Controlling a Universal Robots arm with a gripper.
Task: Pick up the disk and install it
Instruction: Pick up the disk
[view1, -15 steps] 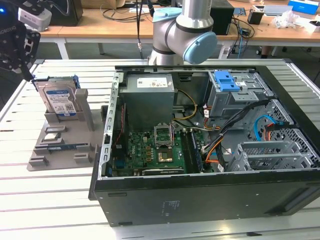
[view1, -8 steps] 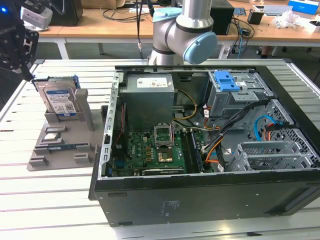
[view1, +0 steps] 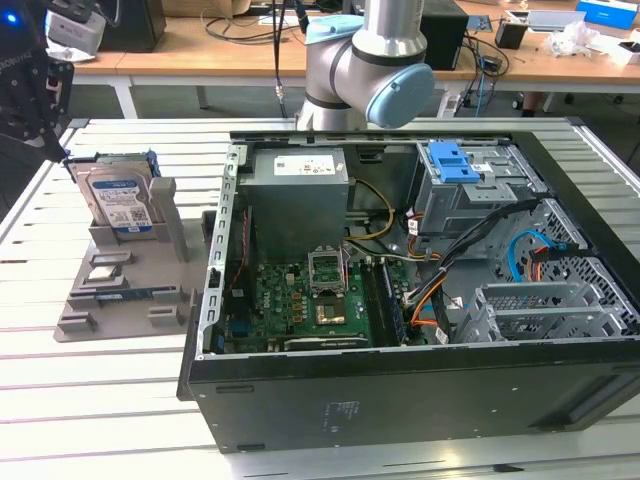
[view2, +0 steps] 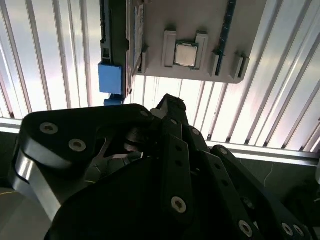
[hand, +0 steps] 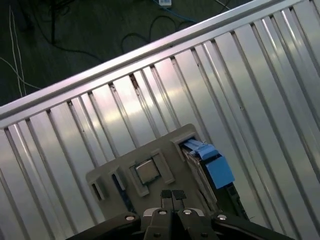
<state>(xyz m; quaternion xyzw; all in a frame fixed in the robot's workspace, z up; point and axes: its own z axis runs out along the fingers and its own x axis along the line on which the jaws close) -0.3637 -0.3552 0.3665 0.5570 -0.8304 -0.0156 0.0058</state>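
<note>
**Exterior view:** The gripper (view1: 50, 140) hangs over the far end of the slatted table (view1: 100, 400) at the exterior view's left. It is just beside the disk (view1: 118, 202), which stands on edge in a slot of the grey holder (view1: 120, 295). The disk sits in its blue carrier frame, with the label facing the camera. At the exterior view's right lies the open computer case (view1: 400, 400) with its motherboard (view1: 300, 295) exposed. A blue clip (view1: 455, 160) sits on the drive cage at the case's far side. The robot arm (view1: 370, 70) rises behind the case.

**Second wrist view:** The tip of the gripper (view2: 169, 102) sits over bare slats just beside the edge of the grey holder (view2: 250, 30). The disk (view2: 110, 78) shows edge-on at one side of the holder. A small square chip (view2: 186, 54) rests in a pocket of the holder.

**First wrist view:** The two fingertips (hand: 166, 195) of the gripper (hand: 172, 194) are pressed together with nothing between them. They are poised over the grey holder (hand: 165, 147), near the chip (hand: 146, 171). The disk (hand: 210, 162) stands edge-on beside them, apart from the fingers.
</note>
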